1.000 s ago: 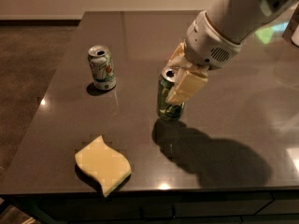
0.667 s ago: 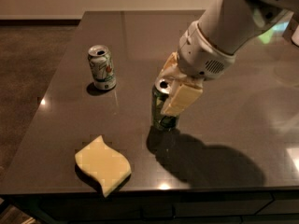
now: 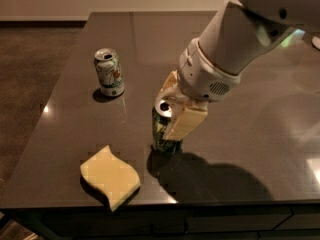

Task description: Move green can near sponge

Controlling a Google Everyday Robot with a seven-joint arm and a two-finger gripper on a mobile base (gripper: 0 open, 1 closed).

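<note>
The green can (image 3: 161, 131) stands upright on the dark table, its silver top showing between my fingers. My gripper (image 3: 172, 109) is shut on the green can, one pale finger (image 3: 184, 124) on its right side and one behind it on the left. The pale-yellow wavy sponge (image 3: 110, 176) lies flat near the table's front edge, a short way to the front left of the can. The white arm reaches in from the upper right.
A white can with green and orange markings (image 3: 109, 72) stands upright at the back left. The table's left edge (image 3: 60, 91) and front edge (image 3: 165, 204) are close, with brown floor beyond the left edge.
My gripper has carried the green can toward the front left, closer to the sponge. The white can and the sponge have not moved.
</note>
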